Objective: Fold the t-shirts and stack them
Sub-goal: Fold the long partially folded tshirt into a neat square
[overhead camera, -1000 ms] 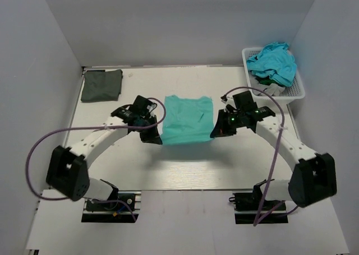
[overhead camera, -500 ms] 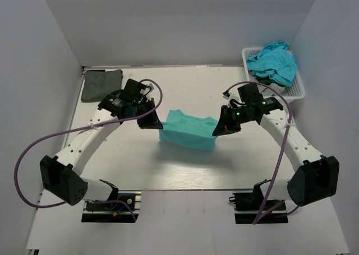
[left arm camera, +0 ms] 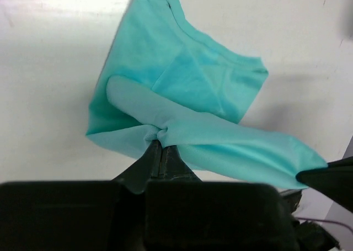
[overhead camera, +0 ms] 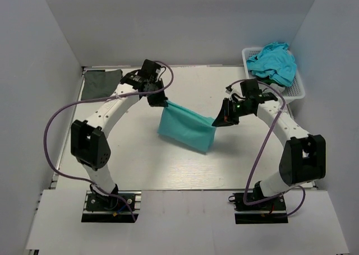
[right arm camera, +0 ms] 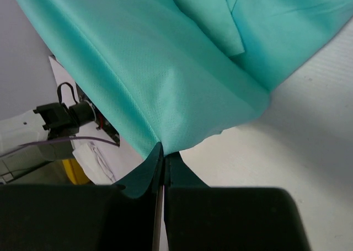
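White tabletop [overhead camera: 168, 168], walled by pale grey panels, fills the overhead view. At mid-frame the left gripper [overhead camera: 159, 101] is clenched on a bunched corner of the teal-green t-shirt [overhead camera: 188, 129], and the right gripper [overhead camera: 218, 121] pinches the opposite corner. In both wrist views the fingers [left arm camera: 175, 164] press together with only cloth between them. The shirt is stretched between the two grippers, its lower part draped on the table. Open tabletop runs across the lower frame. A folded dark grey-green t-shirt [overhead camera: 100, 82] lies upper left. A white basket [overhead camera: 296, 91] upper right holds turquoise-blue t-shirts [overhead camera: 273, 61].
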You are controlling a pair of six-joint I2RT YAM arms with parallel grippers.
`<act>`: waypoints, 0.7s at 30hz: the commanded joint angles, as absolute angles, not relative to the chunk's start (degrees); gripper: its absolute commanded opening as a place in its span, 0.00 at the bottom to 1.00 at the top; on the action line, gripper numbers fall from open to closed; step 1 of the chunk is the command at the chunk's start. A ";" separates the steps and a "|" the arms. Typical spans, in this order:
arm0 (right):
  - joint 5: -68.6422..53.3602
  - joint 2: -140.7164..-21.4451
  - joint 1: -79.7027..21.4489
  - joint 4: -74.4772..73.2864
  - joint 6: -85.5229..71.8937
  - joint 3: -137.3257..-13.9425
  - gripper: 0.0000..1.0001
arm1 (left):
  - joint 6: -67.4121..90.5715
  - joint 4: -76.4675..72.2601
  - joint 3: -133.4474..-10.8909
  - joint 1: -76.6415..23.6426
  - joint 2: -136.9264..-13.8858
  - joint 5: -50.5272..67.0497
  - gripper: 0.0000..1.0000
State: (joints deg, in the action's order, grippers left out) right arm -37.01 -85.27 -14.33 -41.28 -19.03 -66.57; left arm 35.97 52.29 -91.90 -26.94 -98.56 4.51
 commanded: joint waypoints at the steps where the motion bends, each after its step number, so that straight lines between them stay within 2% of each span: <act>1: -38.84 -87.18 -12.05 -38.68 -19.16 -68.73 0.00 | 35.51 50.63 -98.24 -24.18 -103.24 -0.36 0.00; 5: -38.76 -91.40 -10.03 -38.14 -18.81 -70.49 0.00 | 35.51 50.63 -103.61 -23.12 -109.15 0.88 0.00; 12: -37.71 -101.16 -7.30 -25.77 -21.70 -72.24 0.00 | 34.98 45.27 -112.66 -22.07 -121.63 4.56 0.00; 13: -35.09 -102.29 -7.12 -25.49 -23.45 -73.29 0.07 | 34.98 44.13 -113.72 -22.06 -124.25 5.53 0.08; 14: -34.37 -102.65 -7.03 -24.27 -23.64 -73.74 0.31 | 34.98 43.25 -114.95 -22.06 -125.58 7.10 0.26; 15: -33.76 -102.92 -6.86 -24.08 -24.16 -74.44 0.76 | 34.98 43.24 -118.27 -22.06 -126.81 7.64 0.64; 16: -32.27 -103.44 -6.86 -24.52 -24.34 -76.88 0.90 | 34.37 44.11 -120.13 -22.06 -127.87 7.65 0.77; 17: -32.08 -103.97 -6.94 -25.22 -23.74 -77.77 0.90 | 34.37 45.08 -121.71 -22.06 -128.58 7.65 0.91; 18: -31.47 -104.24 -6.86 -25.57 -23.47 -78.83 0.90 | 33.84 45.96 -123.73 -22.06 -128.58 7.65 1.00; 21: -31.38 -102.05 -7.29 -25.05 -22.94 -81.47 0.90 | 33.32 45.01 -120.70 -22.06 -126.14 6.33 1.00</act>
